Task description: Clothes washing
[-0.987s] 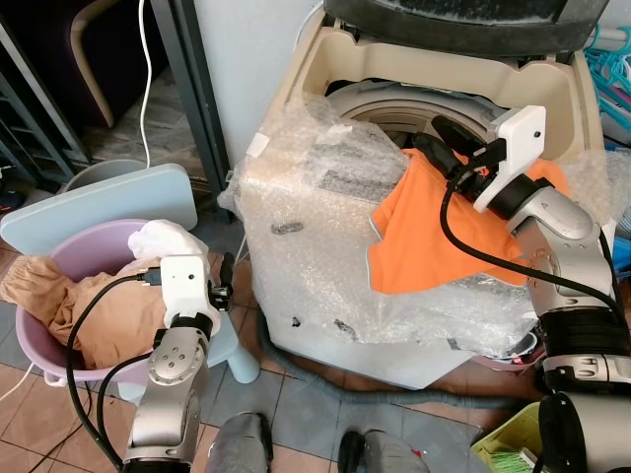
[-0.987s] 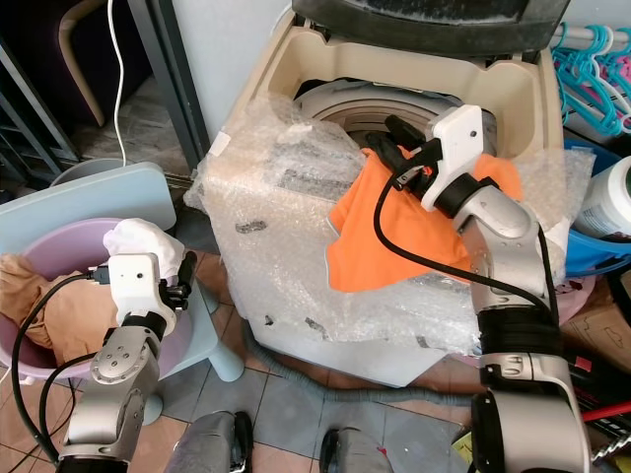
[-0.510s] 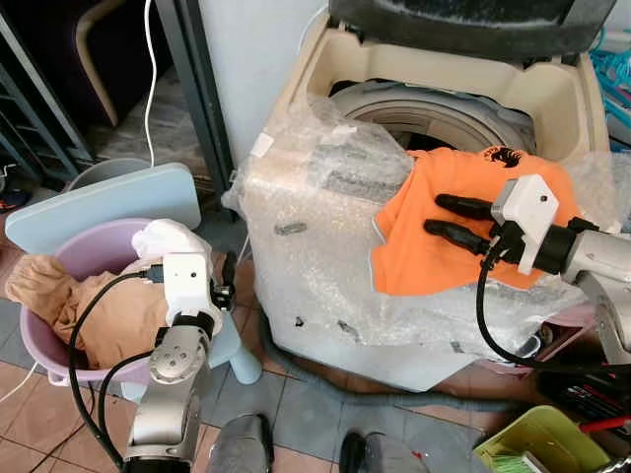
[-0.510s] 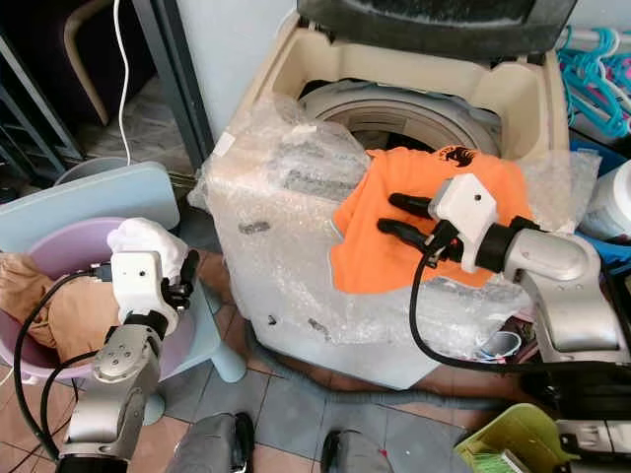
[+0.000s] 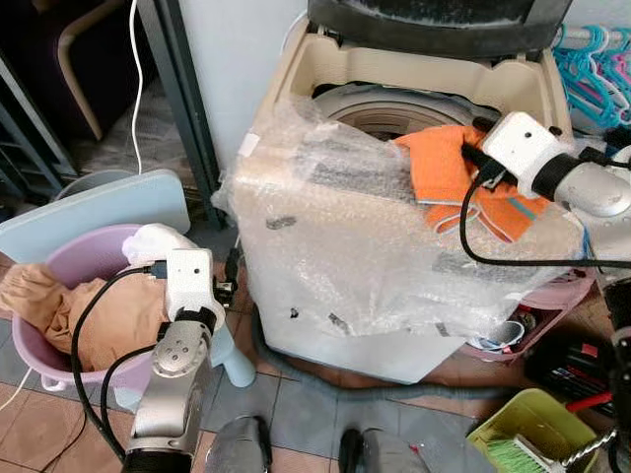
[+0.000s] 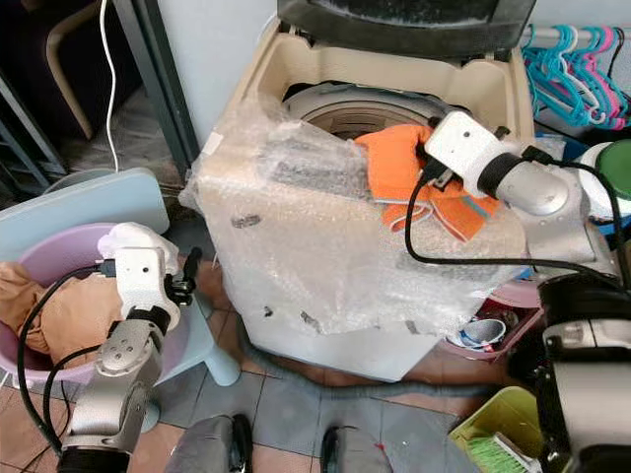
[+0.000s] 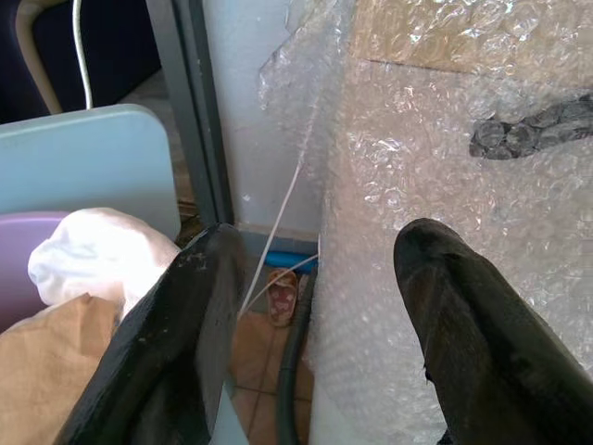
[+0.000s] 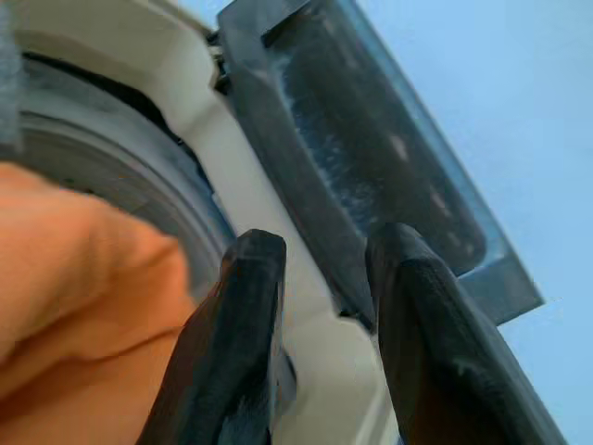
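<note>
While no brand or lettering can be read anywhere, one top-loading washing machine (image 5: 394,246) stands with its lid (image 5: 434,20) up and its front wrapped in bubble wrap (image 5: 325,236). One orange garment (image 5: 449,172) lies bunched on the machine's front rim, partly over the drum opening (image 5: 389,113). The right gripper (image 5: 480,148) sits at the garment's upper edge; in the right wrist view its two fingers (image 8: 241,343) stand a narrow gap apart with nothing between them, orange cloth just beside. The left gripper (image 7: 315,343) hangs low beside the machine, fingers wide apart and empty. One purple basin (image 5: 69,286) on a light blue stool (image 5: 99,202) holds a tan cloth (image 5: 89,315) and a white cloth (image 5: 158,241). The floor is brown tile (image 5: 296,414). Blue and pink hangers (image 6: 582,64) hang at the far right, with a yellow-green dustpan (image 5: 523,439) below.
</note>
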`<state>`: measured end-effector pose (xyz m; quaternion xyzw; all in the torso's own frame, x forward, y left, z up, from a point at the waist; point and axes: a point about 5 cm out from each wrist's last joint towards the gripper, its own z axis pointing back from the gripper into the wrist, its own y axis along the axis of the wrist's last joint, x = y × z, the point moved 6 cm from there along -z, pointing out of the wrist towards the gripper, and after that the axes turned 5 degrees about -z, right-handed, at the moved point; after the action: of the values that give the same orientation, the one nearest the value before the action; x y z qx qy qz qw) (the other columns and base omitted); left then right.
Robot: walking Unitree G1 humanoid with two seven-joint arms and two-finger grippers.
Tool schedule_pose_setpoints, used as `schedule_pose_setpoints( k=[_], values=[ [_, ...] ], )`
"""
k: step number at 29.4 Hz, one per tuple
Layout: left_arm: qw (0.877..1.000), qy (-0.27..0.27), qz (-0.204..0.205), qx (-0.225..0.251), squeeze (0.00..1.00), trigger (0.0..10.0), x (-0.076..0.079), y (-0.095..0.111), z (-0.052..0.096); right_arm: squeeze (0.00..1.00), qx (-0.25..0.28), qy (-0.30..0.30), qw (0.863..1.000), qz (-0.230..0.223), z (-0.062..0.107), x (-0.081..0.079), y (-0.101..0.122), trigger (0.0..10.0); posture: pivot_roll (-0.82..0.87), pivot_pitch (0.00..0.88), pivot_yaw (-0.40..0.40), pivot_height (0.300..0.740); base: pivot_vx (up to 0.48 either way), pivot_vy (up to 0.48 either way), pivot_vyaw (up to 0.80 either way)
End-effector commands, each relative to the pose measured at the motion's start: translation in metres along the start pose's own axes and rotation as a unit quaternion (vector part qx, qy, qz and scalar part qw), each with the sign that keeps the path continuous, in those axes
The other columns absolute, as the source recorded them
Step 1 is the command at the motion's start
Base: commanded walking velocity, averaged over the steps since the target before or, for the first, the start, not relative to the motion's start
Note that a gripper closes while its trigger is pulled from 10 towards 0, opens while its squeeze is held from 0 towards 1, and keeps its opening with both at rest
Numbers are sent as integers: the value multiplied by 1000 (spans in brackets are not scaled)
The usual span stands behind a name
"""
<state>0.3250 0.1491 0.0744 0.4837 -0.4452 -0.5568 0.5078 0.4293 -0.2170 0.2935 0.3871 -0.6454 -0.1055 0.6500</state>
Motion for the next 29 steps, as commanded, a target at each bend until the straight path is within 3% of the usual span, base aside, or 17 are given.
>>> schedule_pose_setpoints(
  k=[1, 3, 8, 12, 15, 16, 18, 19, 20, 21, 25, 26, 27, 29],
  values=[
    [1000, 1, -5, -2, 0, 10000, 0, 0, -1, 0, 36, -45, 998, 6, -3, 19, 17, 10000, 29, 113, -4, 740, 0, 0, 0],
    [1000, 6, -3, -1, 0, 10000, 0, 0, -1, 0, 93, -98, 991, -7, -4, 43, 46, 10000, 28, 113, -10, 740, 0, 0, 0],
    [1000, 10, 0, -2, 0, 10000, -1, -1, -1, 0, 118, -130, 984, -18, -1, 53, 53, 10000, 26, 113, -17, 740, 0, 0, 0],
    [1000, 12, 2, -1, 0, 10000, -1, -2, -1, 0, 71, -71, 995, -2, 11, 30, 18, 10000, 22, 114, -21, 740, 0, 0, 0],
    [1000, 13, 3, -2, 0, 10000, -2, -2, -1, 0, 14, -10, 999, -39, 24, 12, -14, 10000, 21, 115, -21, 740, 0, 0, 0],
    [1000, 12, 3, -3, 0, 10000, -2, -3, -1, 0, -10, 37, 998, -54, 39, 0, -30, 10000, 6, 116, -12, 740, 0, 0, 0],
    [1000, 7, 3, -3, 0, 10000, 0, -3, -1, 0, 6, 72, 994, -83, 52, -4, -27, 10000, 2, 115, -9, 740, 0, 0, 0],
    [1000, 3, 1, -2, 0, 10000, 1, -2, -2, 0, 28, 80, 988, -132, 59, 3, -18, 10000, -3, 114, -4, 740, 0, 0, 0],
    [1000, 3, 1, -2, 0, 10000, 1, -2, -2, 0, 28, 80, 988, -132, 59, 3, -18, 10000, -3, 114, -4, 740, 0, 0, 0],
    [1000, 0, 2, -1, 0, 10000, 3, -2, -4, 0, 39, 94, 981, -166, 63, 8, -13, 10000, -13, 112, 1, 740, 0, 0, 0],
    [1000, -4, 4, 3, 0, 10000, 6, 1, -6, 0, 17, 171, 962, -210, 85, 7, -19, 10000, -16, 107, 0, 740, 0, 0, 0],
    [1000, -4, 7, 5, 0, 10000, 7, 1, -6, 0, 12, 203, 952, -228, 94, 3, -19, 10000, -16, 106, -2, 740, 0, 0, 0],
    [1000, -4, 7, 5, 0, 10000, 7, 1, -6, 0, 12, 203, 952, -228, 94, 3, -19, 10000, -16, 106, -2, 740, 0, 0, 0],
    [1000, -4, 7, 5, 0, 10000, 7, 2, -6, 0, -44, 293, 924, -240, 114, -21, -34, 10000, -15, 106, -4, 740, 0, 0, 0]
  ],
)
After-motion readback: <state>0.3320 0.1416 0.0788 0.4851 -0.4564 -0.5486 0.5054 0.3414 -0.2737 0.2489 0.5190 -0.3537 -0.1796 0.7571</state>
